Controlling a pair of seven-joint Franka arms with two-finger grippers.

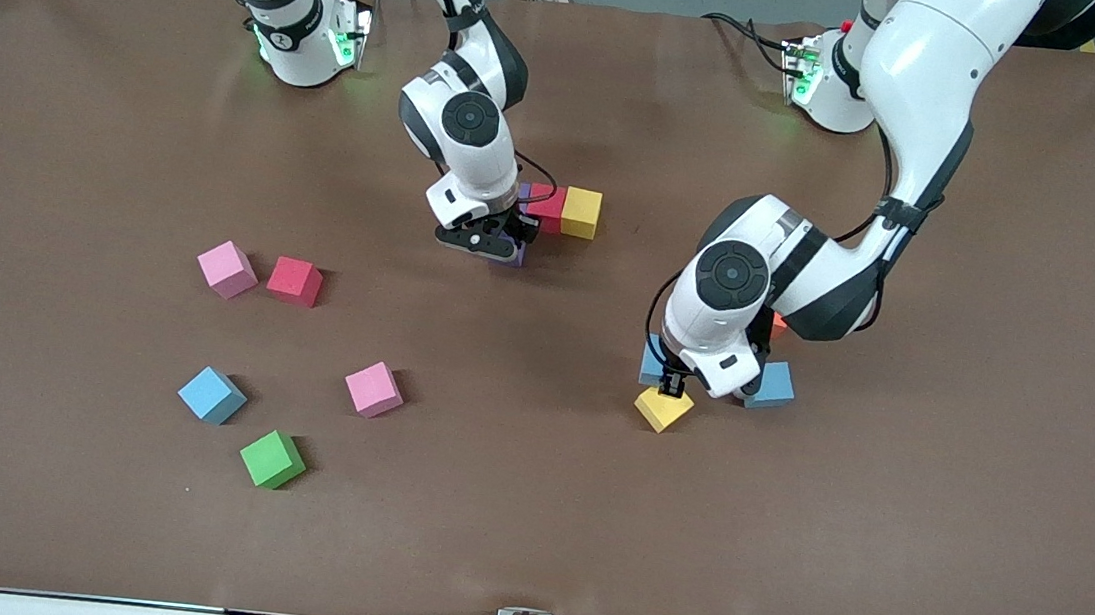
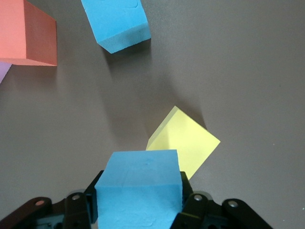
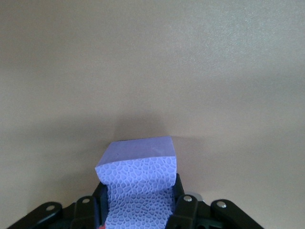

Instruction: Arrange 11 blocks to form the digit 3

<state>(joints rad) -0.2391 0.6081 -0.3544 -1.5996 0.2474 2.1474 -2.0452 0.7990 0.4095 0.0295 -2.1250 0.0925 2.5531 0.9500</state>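
My right gripper (image 1: 503,243) (image 3: 138,193) is shut on a purple block (image 1: 515,256) (image 3: 138,167), low by the purple end of a row. That row is a purple block (image 1: 524,191), a red block (image 1: 546,207) and a yellow block (image 1: 581,212), touching. My left gripper (image 1: 672,388) (image 2: 139,196) is shut on a light blue block (image 1: 651,363) (image 2: 140,183), held up well higher than a loose yellow block (image 1: 663,409) (image 2: 187,145). Close by lie another light blue block (image 1: 771,384) (image 2: 119,21) and an orange block (image 1: 779,322) (image 2: 26,33).
Toward the right arm's end lie loose cubes: pink (image 1: 227,269), red (image 1: 295,280), pink (image 1: 373,388), light blue (image 1: 212,394) and a green cube (image 1: 272,459). A purple corner (image 2: 4,71) shows at the left wrist view's edge. The brown table (image 1: 887,541) runs wide around them.
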